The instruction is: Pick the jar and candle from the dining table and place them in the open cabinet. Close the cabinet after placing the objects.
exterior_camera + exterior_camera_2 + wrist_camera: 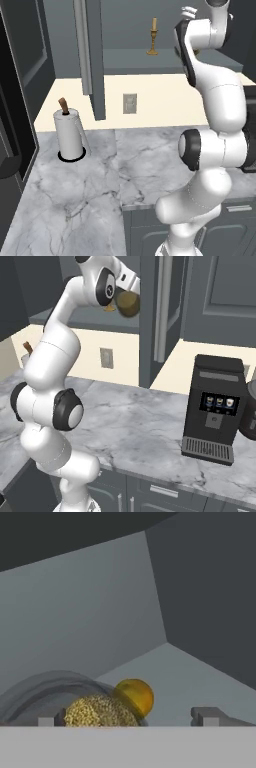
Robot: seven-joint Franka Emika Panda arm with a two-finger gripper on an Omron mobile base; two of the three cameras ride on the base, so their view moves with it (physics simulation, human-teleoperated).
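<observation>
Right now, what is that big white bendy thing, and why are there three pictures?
It is a robot arm with a two-finger gripper at its end. Two cameras sit behind it, one on each side, so two pictures show the same kitchen. The third looks out from the hand. On the marble counter stand a paper towel roll and a black coffee machine. The arm reaches up into the open cabinet, where the candle already stands on the shelf. The jar sits at the gripper, inside the cabinet; I cannot tell whether the fingers still squeeze it.

One candle, one jar, one paper-towel roll.
</observation>
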